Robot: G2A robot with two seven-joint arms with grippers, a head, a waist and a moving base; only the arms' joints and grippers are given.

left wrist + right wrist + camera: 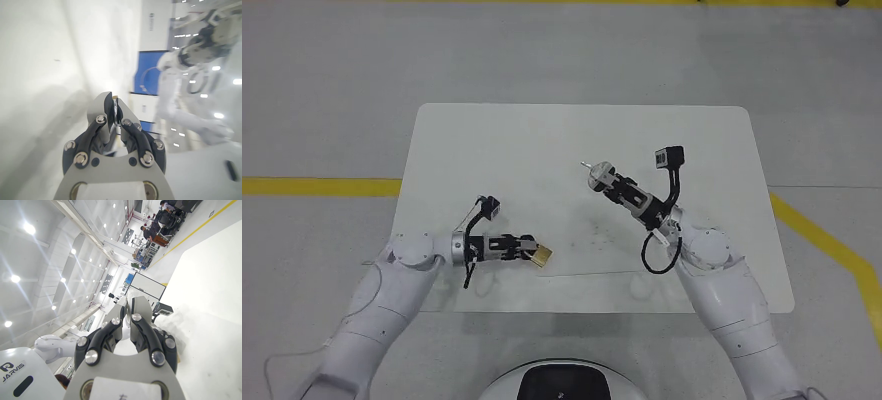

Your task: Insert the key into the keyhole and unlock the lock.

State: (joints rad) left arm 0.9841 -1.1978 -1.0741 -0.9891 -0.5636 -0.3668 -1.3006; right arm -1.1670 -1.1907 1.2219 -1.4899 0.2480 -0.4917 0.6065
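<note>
Left gripper (528, 250) was clenched on the lock (541, 257), lower centre-left of the top view. The brass body stuck out past my fingertips toward the right of the frame, over the table (542, 140) near its lower edge. In the left wrist view my pads were pinched flat on a silver metal part, with a brass bit at the tip.

Right gripper (598, 177) was clenched on the key (587, 165), centre of the top view, up and right of the lock and well apart from it. The key's long axis ran along my right gripper's line, lower right to upper left. Its tip pointed upper left, away from the lock. I couldn't tell which way the keyhole faced.

Judgement: key not inserted yet. It needs swinging round toward lower left, then lining up with the lock before the gap closes.
</note>
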